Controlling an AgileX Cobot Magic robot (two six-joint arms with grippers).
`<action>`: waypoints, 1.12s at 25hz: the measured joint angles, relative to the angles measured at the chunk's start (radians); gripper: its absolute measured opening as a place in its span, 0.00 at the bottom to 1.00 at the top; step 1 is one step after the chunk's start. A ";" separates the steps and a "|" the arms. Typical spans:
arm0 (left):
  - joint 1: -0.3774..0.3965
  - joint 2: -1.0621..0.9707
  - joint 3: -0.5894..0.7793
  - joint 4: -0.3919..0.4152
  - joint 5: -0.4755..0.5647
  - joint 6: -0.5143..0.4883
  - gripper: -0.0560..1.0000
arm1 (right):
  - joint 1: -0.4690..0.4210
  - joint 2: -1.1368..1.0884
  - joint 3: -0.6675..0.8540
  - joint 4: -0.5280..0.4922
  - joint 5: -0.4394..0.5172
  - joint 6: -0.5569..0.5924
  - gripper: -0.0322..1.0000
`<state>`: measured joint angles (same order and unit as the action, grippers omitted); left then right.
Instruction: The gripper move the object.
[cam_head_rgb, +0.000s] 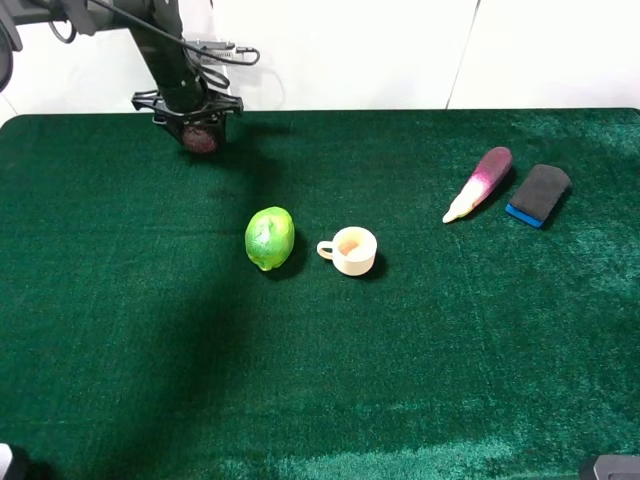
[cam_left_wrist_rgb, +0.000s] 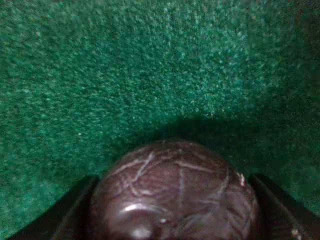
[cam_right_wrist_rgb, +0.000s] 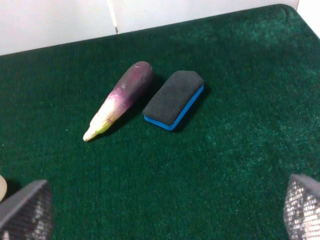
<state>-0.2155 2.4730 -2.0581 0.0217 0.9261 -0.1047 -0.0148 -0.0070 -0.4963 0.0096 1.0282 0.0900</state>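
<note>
The small dark maroon ball-like fruit (cam_head_rgb: 200, 137) is held in my left gripper (cam_head_rgb: 199, 125) at the far left back of the green table, just above the cloth. In the left wrist view the fruit (cam_left_wrist_rgb: 175, 195) fills the space between the two black fingers (cam_left_wrist_rgb: 70, 212), with pale scratch marks on its top. My right gripper (cam_right_wrist_rgb: 160, 212) is open and empty; only its two grey fingertips (cam_right_wrist_rgb: 25, 207) show in the right wrist view. It is out of the high view.
A green lime-like fruit (cam_head_rgb: 269, 238) and a small cream cup (cam_head_rgb: 352, 250) sit mid-table. A purple-and-white eggplant (cam_head_rgb: 479, 183) (cam_right_wrist_rgb: 119, 99) and a black-and-blue eraser block (cam_head_rgb: 538, 194) (cam_right_wrist_rgb: 174, 98) lie at the back right.
</note>
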 joint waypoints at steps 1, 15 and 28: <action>0.000 0.000 -0.016 0.000 0.019 0.000 0.63 | 0.000 0.000 0.000 0.000 0.000 0.000 0.70; 0.000 0.000 -0.154 0.000 0.225 0.000 0.63 | 0.000 0.000 0.000 0.000 0.000 0.000 0.70; -0.084 -0.045 -0.168 0.011 0.234 -0.001 0.63 | 0.000 0.000 0.000 0.000 0.000 0.000 0.70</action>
<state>-0.2990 2.4283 -2.2259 0.0331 1.1605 -0.1056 -0.0148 -0.0070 -0.4963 0.0096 1.0282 0.0900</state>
